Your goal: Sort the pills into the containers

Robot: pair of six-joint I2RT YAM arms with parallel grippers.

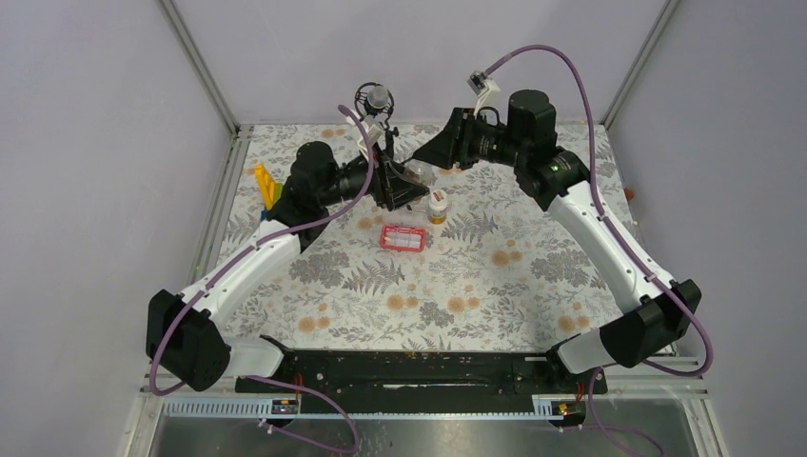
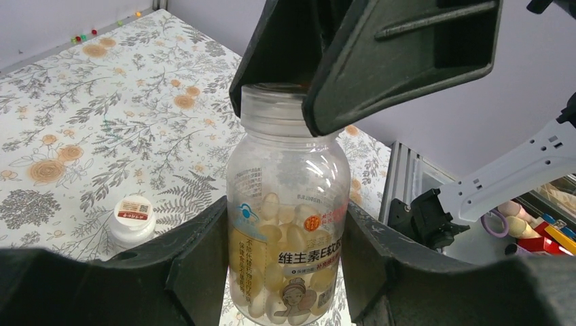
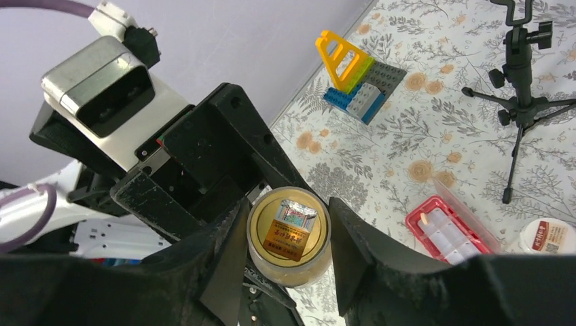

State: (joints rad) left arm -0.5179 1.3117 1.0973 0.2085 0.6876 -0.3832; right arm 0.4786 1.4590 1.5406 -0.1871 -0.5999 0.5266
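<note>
Left pincer [image 2: 284, 234] clamps the clear yellowish bottle [image 2: 289, 163]; right pincer [image 3: 288, 227] grips its top

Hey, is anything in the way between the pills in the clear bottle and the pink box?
Yes. A labelled lid sits on the mouth of the clear bottle, above the pills, and the right gripper straddles that mouth.
</note>
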